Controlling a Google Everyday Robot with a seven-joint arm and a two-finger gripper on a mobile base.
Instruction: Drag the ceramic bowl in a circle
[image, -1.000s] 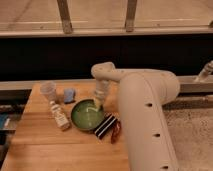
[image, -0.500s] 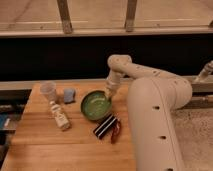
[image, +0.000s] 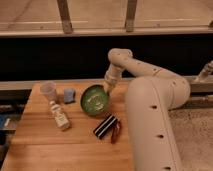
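The ceramic bowl (image: 95, 100) is a round glossy green bowl with a darker rim, held above the wooden table (image: 45, 145) toward its far right part. My gripper (image: 108, 88) reaches down from the white arm (image: 150, 95) onto the bowl's far right rim.
A clear plastic cup (image: 48, 91) and a small blue object (image: 69, 94) stand left of the bowl. A small bottle (image: 60, 117) lies at front left. A black striped packet (image: 105, 126) and a dark red item (image: 116, 133) lie in front of the bowl. A dark ledge runs behind the table.
The bowl has moved away from me and to the right, from beside the bottle and packet toward the table's far edge. The gripper and arm moved with it.
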